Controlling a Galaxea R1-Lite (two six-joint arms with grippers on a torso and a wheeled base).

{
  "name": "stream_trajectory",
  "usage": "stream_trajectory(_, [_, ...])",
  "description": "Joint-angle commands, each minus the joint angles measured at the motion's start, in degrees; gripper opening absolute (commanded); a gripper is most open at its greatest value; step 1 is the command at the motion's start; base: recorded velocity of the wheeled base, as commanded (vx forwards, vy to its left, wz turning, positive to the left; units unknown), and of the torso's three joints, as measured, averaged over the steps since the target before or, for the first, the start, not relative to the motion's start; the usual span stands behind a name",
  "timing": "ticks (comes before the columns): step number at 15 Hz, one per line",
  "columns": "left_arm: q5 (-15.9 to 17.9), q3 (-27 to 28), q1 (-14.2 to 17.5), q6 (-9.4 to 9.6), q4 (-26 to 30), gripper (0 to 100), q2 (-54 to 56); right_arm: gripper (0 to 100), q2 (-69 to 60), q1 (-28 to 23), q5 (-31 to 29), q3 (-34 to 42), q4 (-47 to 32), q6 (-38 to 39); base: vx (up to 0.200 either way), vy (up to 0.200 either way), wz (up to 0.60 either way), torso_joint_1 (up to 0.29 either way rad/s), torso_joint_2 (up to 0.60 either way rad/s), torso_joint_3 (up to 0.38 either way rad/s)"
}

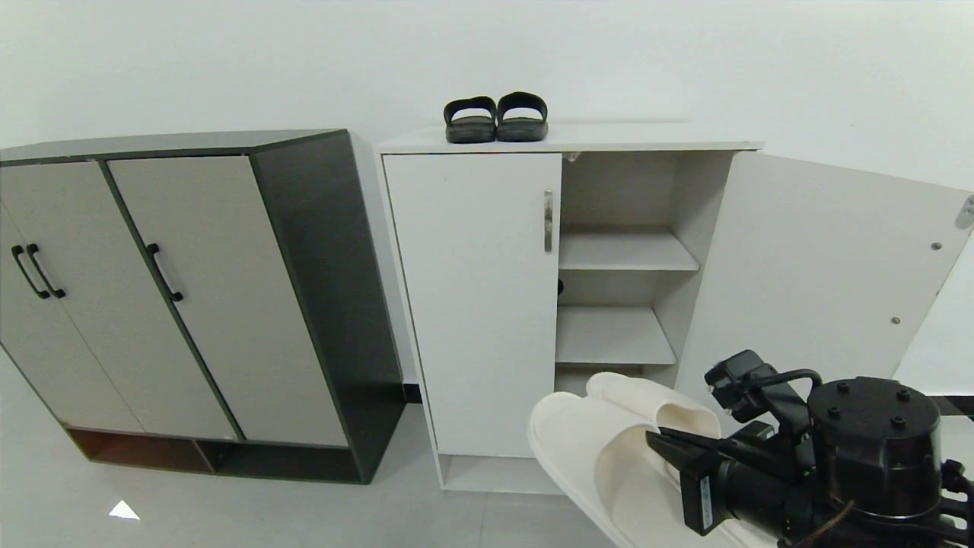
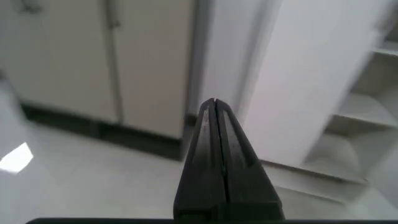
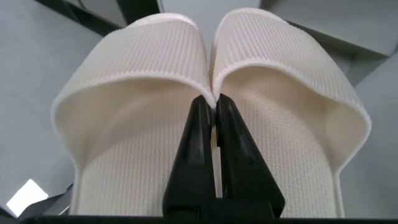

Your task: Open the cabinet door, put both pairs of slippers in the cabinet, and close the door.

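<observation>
My right gripper (image 1: 670, 445) is shut on a pair of white slippers (image 1: 609, 449), held side by side in the air in front of the white cabinet's lower part. In the right wrist view its fingers (image 3: 200, 134) pinch the two inner edges of the white slippers (image 3: 149, 93) together. A pair of black slippers (image 1: 496, 118) stands on top of the white cabinet (image 1: 609, 141). The cabinet's right door (image 1: 822, 281) is swung wide open, showing bare shelves (image 1: 624, 251); its left door (image 1: 475, 304) is shut. My left gripper (image 2: 215, 109) is shut on nothing, above the floor before the cabinets.
A grey three-door cabinet with black handles (image 1: 175, 289) stands left of the white one, with an open gap at its base. Grey floor (image 1: 251, 517) spreads in front of both. A white wall is behind.
</observation>
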State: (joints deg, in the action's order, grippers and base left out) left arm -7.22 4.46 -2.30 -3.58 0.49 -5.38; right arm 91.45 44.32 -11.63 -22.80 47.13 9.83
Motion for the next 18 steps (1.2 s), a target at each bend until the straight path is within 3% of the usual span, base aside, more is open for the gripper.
stream_trajectory(1, [9.77,-4.46,2.13,2.62,-2.25,0,5.38,0,0.57,0.32,-0.06,-0.14,0.07,0.02,0.0,0.0,0.0,0.0,0.0,0.0])
stream_trajectory(2, [10.03,-4.46,2.13,6.22,-0.75,0,5.29,0,0.66,0.41,-0.06,-0.41,0.07,0.02,0.0,0.0,0.0,0.0,0.0,0.0])
stream_trajectory(3, [9.85,-4.46,2.13,6.48,-0.4,0,5.29,0,0.74,0.41,-0.06,-0.49,0.07,0.02,0.0,0.0,0.0,0.0,0.0,0.0])
stream_trajectory(5, [7.13,-4.46,2.13,5.78,-0.31,0,5.38,0,1.89,1.64,-2.34,-2.08,0.07,0.28,0.0,0.0,0.0,0.0,0.0,0.0])
stream_trajectory(9, [7.13,-4.46,2.13,5.25,-0.31,0,5.38,0,7.34,3.22,-11.84,-5.15,0.16,3.36,0.0,0.0,0.0,0.0,0.0,0.0])
stream_trajectory(12, [7.13,-4.46,2.13,4.99,-0.31,0,5.38,0,15.42,3.14,-20.98,-11.57,0.16,8.02,0.0,0.0,0.0,0.0,0.0,0.0])
stream_trajectory(14, [7.13,-4.46,2.13,4.9,-0.31,0,5.38,0,18.76,1.91,-22.56,-14.47,0.16,9.33,0.0,0.0,0.0,0.0,0.0,0.0])
stream_trajectory(18, [7.13,-4.46,2.13,4.9,-0.31,0,5.38,0,22.45,0.06,-24.41,-16.14,0.42,9.6,0.0,-0.2,0.0,0.004,0.0,0.002])
